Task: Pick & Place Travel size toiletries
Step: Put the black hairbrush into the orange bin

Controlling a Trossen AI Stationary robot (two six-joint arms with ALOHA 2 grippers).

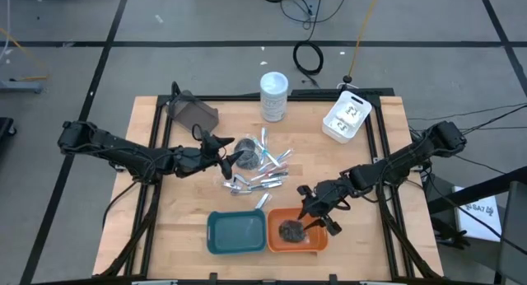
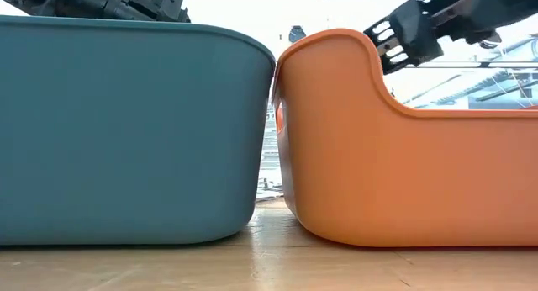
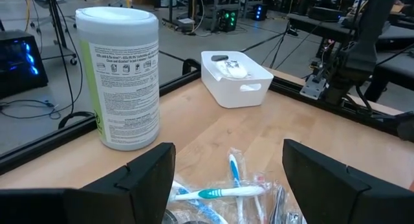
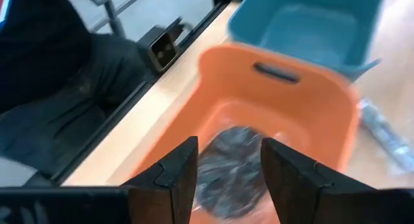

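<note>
Toiletries pile (image 1: 259,171) sits mid-table: slim silver-white tubes fanned out, clear wrapped pieces, blue-and-white toothbrushes (image 3: 223,193) in the left wrist view; individual items too small to separate from above. One dark round bundle (image 1: 291,230) lies inside the orange tray (image 1: 316,244), blurred in the right wrist view, hidden behind the tray wall in the low view. Right gripper (image 1: 317,218) hangs over that tray, fingers apart, nothing between them. Left gripper (image 1: 224,156) at the pile's left edge, fingers wide apart, empty. Teal tray (image 1: 216,232) touches the orange tray's left side. White-lidded jar (image 1: 274,95) and white bin (image 1: 347,116) stand far.
</note>
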